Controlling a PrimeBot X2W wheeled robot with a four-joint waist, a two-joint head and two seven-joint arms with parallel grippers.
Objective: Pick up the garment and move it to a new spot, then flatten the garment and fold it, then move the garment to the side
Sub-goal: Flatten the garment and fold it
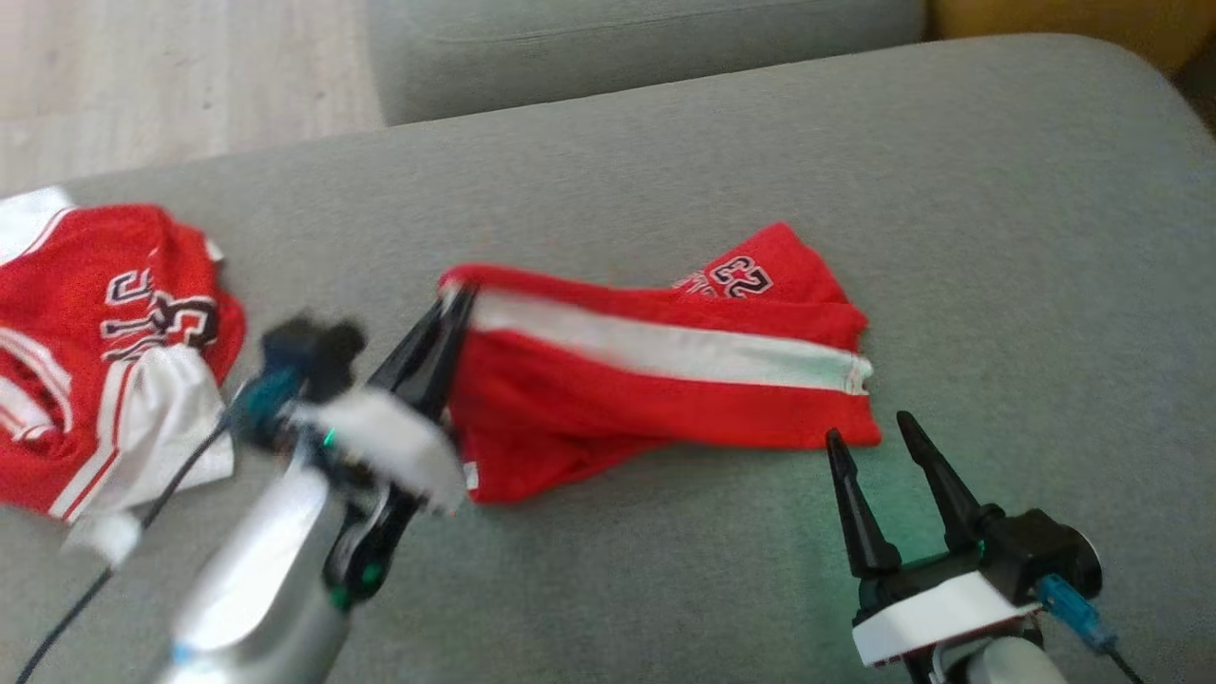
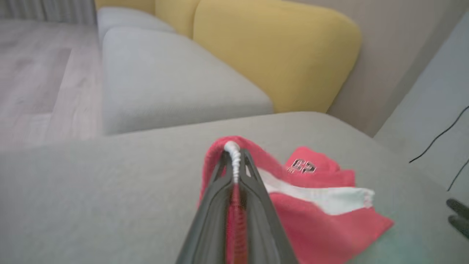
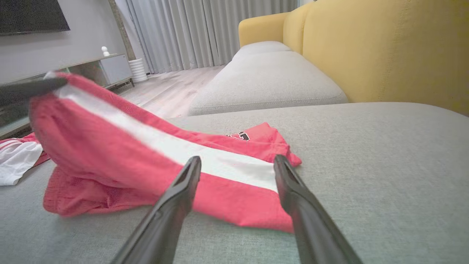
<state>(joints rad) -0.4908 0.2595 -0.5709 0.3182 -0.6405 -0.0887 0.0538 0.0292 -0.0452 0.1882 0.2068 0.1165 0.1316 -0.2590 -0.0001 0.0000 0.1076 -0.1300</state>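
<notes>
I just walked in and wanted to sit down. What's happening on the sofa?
The robot is handling a pair of red shorts with a white stripe on the grey sofa cushion. Its left fingers are shut on one end of the shorts and hold that end up, while the rest lies on the cushion. Its right fingers are open near the other end, holding nothing. A red jersey lies crumpled at the robot's left.

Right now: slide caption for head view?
Left gripper pinches corner of red shorts on grey sofa; right gripper open nearby.
</notes>
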